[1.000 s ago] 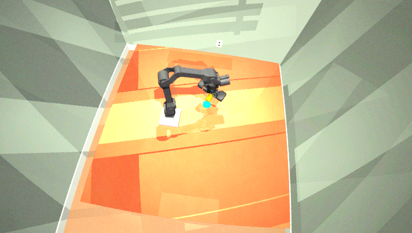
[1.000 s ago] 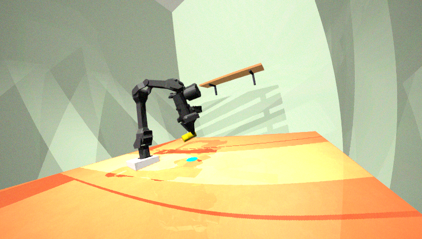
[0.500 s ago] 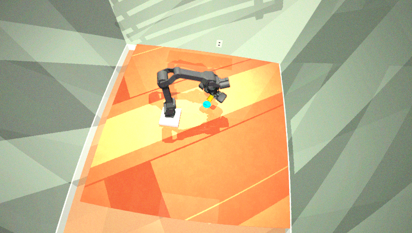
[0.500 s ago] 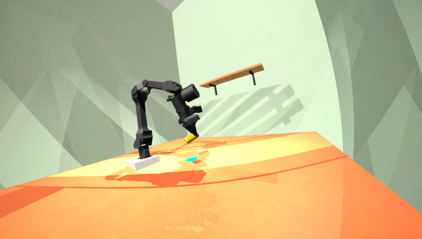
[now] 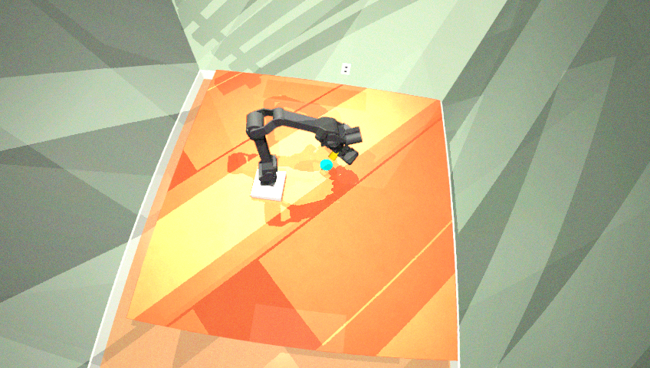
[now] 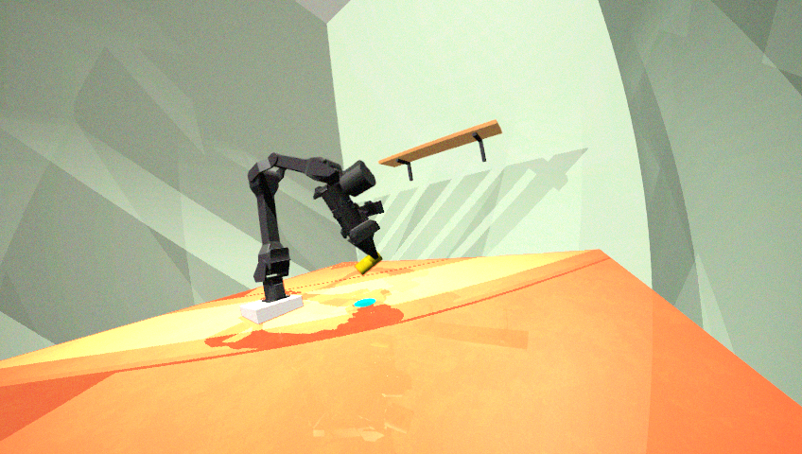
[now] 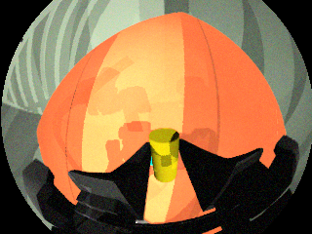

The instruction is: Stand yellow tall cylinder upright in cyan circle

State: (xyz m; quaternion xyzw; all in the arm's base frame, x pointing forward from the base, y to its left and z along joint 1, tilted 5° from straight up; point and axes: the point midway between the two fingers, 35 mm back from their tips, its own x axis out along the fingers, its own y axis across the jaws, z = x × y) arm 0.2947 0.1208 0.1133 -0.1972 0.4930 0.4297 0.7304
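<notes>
Arm reaches out from its white base plate (image 6: 271, 307) on the orange desk (image 6: 506, 348), elbow high, forearm angled down toward the work spot. The tool (image 6: 368, 253) is pinching the yellow tall cylinder (image 6: 368, 262), fingers clamped on its upper part. Exterior view: the cylinder hangs in the air, tilted, neither lying flat nor upright, well clear of the desk surface. The cyan circle (image 6: 365, 303) lies on the desk below and slightly toward the camera from the cylinder; the two are apart, no contact. Top view: the yellow cylinder (image 5: 333, 156) shows just beyond the cyan circle (image 5: 326, 164), nearly touching it in projection, with the tool (image 5: 339, 155) over the cylinder's far end. Wrist view: the cylinder (image 7: 163, 155) sits centred between the dark fingers, its free end pointing away from the camera toward the desk; a thin sliver of cyan shows at its left edge, the rest of the circle hidden behind it. The arm's shadow falls dark red on the desk beside the circle. A wooden wall shelf (image 6: 442, 144) on black brackets hangs on the pale green wall behind. A small wall outlet (image 5: 346, 68) is seen in the top view.
</notes>
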